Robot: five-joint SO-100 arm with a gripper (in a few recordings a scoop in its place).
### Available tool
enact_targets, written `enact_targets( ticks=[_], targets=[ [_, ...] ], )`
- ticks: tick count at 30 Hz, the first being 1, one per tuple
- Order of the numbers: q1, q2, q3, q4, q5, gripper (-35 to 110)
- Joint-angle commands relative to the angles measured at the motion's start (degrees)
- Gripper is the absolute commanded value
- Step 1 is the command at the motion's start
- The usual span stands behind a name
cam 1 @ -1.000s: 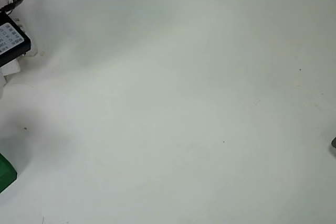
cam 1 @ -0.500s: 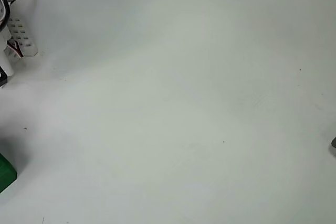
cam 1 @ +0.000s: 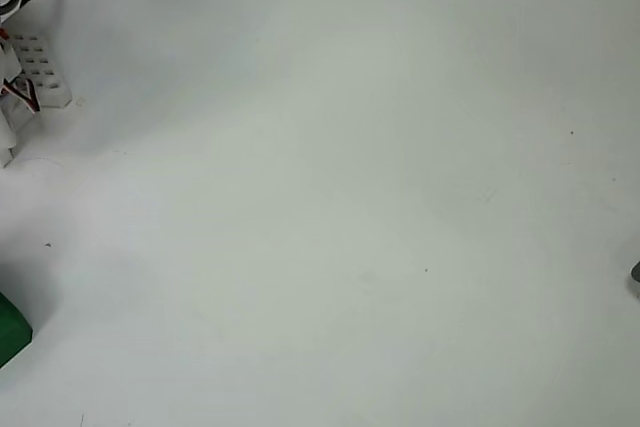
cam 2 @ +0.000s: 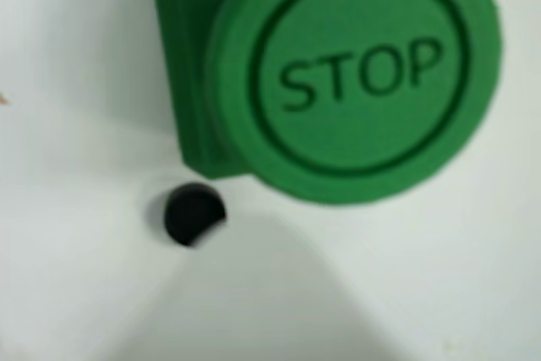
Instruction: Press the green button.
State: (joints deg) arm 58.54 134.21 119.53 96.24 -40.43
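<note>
Filling the wrist view, the green button (cam 2: pixel 351 73) marked STOP sits on the white table (cam 2: pixel 76 293); gripper state cannot be told.

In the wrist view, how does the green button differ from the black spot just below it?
The green button is large and bright green; the black spot is small and black. The button carries a sunken ring and the word STOP; the spot is plain. The button sits on a green square base; the spot lies flat on the white table. Both look round.
</note>
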Motion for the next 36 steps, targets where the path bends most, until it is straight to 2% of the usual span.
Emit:
enact_targets(
  ticks=[1,15,36],
  targets=[
    [1.1,-1.0,-5.2,-1.0,-1.8,0],
    [-1.4,-9.1,-12.0,-1.0,-1.8,0],
    [-1.5,-12.7,-4.9,-7.4,-2.4,0]
  ],
)
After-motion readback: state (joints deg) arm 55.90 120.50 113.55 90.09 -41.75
